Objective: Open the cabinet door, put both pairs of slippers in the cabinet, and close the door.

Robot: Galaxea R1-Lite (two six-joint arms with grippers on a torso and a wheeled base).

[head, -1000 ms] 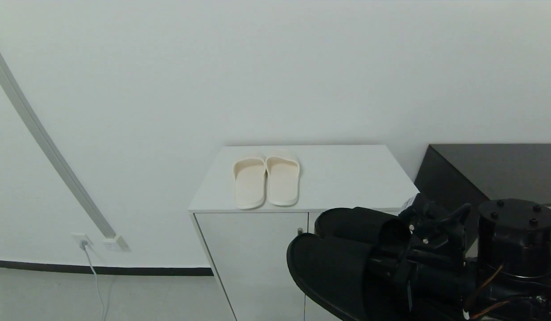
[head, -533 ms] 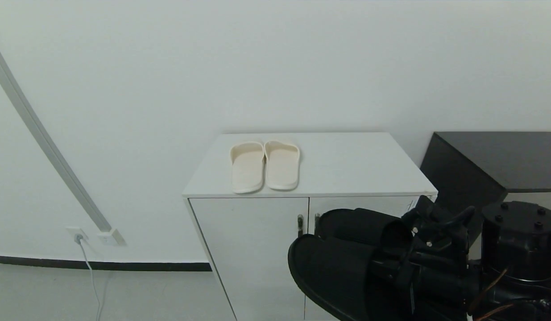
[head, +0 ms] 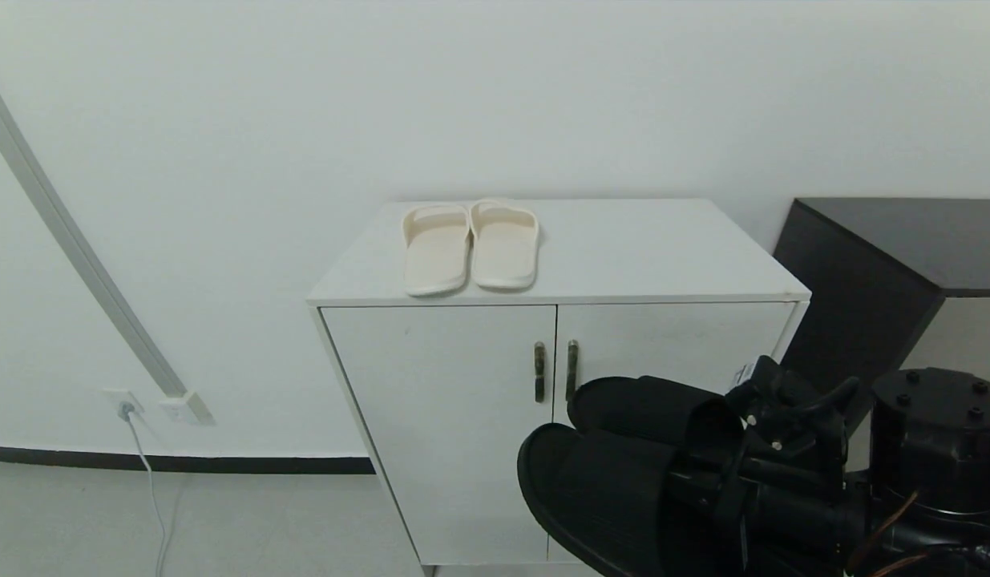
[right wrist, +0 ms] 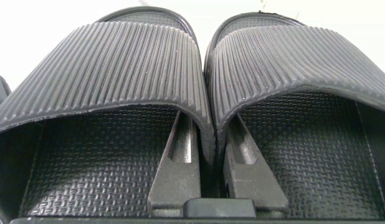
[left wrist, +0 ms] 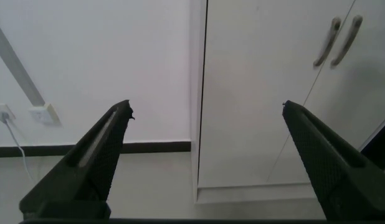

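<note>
My right jaws are clamped on the pair of black slippers, held at 5 o'clock in the head view, low in front of the cabinet's right door. In the right wrist view one of my fingers lies inside each slipper, under the ribbed straps. The two inner side walls are pinched together between them. The soles stand side by side, toes pointing away from my wrist.

My left jaws stand wide open with nothing between them. In the left wrist view their two fingers frame the cabinet's side wall, its left door and the floor below.

The cabinet is white and stands against the wall at the centre of the head view. Both its doors are shut, and the two upright handles sit just beside each other at the middle seam. The cream slippers lie flat on its top, touching side by side. They are toward 10 o'clock on that surface, heels near the front edge.

At 3 o'clock stands a dark piece of furniture, just beside the cabinet. At 8 o'clock a wall socket has a cable plugged in, with a slanted conduit running up from it.
</note>
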